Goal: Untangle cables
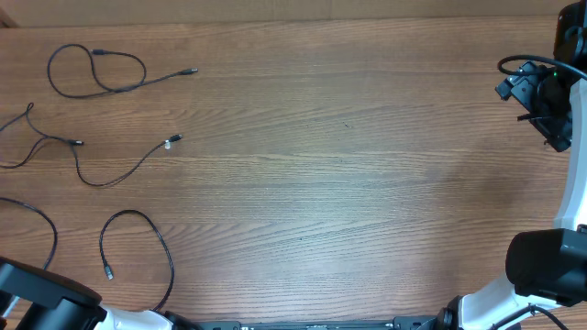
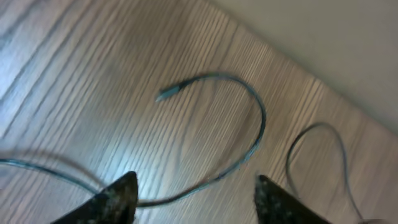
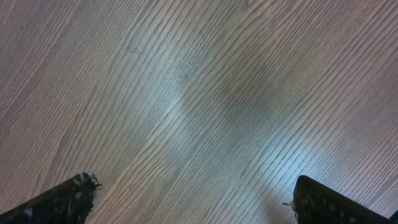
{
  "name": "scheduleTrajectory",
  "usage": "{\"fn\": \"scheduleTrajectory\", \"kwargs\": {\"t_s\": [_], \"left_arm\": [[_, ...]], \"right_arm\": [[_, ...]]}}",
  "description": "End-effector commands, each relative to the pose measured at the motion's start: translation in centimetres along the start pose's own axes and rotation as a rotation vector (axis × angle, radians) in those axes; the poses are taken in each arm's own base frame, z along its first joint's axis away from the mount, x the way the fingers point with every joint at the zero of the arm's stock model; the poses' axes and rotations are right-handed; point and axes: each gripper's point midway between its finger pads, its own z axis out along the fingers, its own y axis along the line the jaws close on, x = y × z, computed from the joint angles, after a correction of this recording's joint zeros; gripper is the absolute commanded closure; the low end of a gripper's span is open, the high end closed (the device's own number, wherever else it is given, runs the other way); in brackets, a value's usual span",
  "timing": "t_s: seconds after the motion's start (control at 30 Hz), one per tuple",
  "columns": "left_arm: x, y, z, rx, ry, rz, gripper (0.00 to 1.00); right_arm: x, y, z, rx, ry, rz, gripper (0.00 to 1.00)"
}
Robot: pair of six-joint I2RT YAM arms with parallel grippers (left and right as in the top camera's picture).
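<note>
The cables [image 1: 128,213] lie as separate strands at the desk's [image 1: 348,183] left. The left claw [image 2: 196,190] and right claw [image 3: 196,196] both gape empty. A careless left sweep could drag one strand across another.

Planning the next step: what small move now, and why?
Probably lower the left gripper and close on the thin black metal-tipped cord running beneath its open jaws. The right gripper hangs open over the brown wooden table, far from every cord.
</note>
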Motion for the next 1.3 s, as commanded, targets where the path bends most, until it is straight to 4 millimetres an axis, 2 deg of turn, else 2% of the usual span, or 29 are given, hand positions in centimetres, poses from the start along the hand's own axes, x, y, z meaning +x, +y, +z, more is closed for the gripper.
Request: {"fn": "scheduleTrajectory", "kwargs": {"t_s": [0.0, 0.13, 0.27, 0.33, 0.4, 0.47, 0.57, 0.7, 0.9, 1.1, 1.27], "left_arm": [[3.4, -0.8, -0.3, 0.067, 0.182, 0.174, 0.36], [8.0, -0.8, -1.2, 0.12, 0.36, 0.382, 0.38], [12.3, 1.2, -1.8, 0.032, 0.456, 0.5, 0.35], [14.7, 2.3, -2.0, -0.007, 0.508, 0.542, 0.3], [16.8, 3.3, -2.2, -0.048, 0.551, 0.565, 0.27], [19.0, 4.3, -2.2, -0.095, 0.584, 0.551, 0.3], [21.7, 6.4, -1.9, -0.187, 0.602, 0.517, 0.27], [23.1, 9.1, -0.9, -0.311, 0.546, 0.442, 0.23], [25.5, 9.2, 0.6, -0.255, 0.53, 0.502, 0.25], [26.4, 9.9, 2.2, -0.233, 0.488, 0.502, 0.26], [26.8, 10.6, 3.2, -0.223, 0.474, 0.468, 0.37]], "right_arm": [[0.0, -0.1, 0.0, 0.0, 0.001, -0.003, 0.0], [0.0, -0.1, 0.1, 0.001, 0.001, -0.003, 0.0], [0.0, -0.1, 0.1, 0.001, 0.001, -0.003, 0.0], [0.0, -0.1, 0.0, 0.001, 0.001, -0.003, 0.0], [0.0, -0.1, 0.0, 0.001, 0.001, -0.002, 0.0], [0.0, -0.1, 0.1, 0.001, 0.001, -0.002, 0.0], [0.0, -0.1, 0.0, 0.001, 0.001, -0.003, 0.0], [0.0, -0.1, 0.0, 0.001, 0.001, -0.002, 0.0], [0.0, -0.1, 0.0, 0.0, 0.001, -0.003, 0.0], [0.0, -0.1, 0.0, 0.0, 0.001, -0.003, 0.0], [0.0, -0.1, 0.1, 0.001, 0.001, -0.002, 0.0]]}}
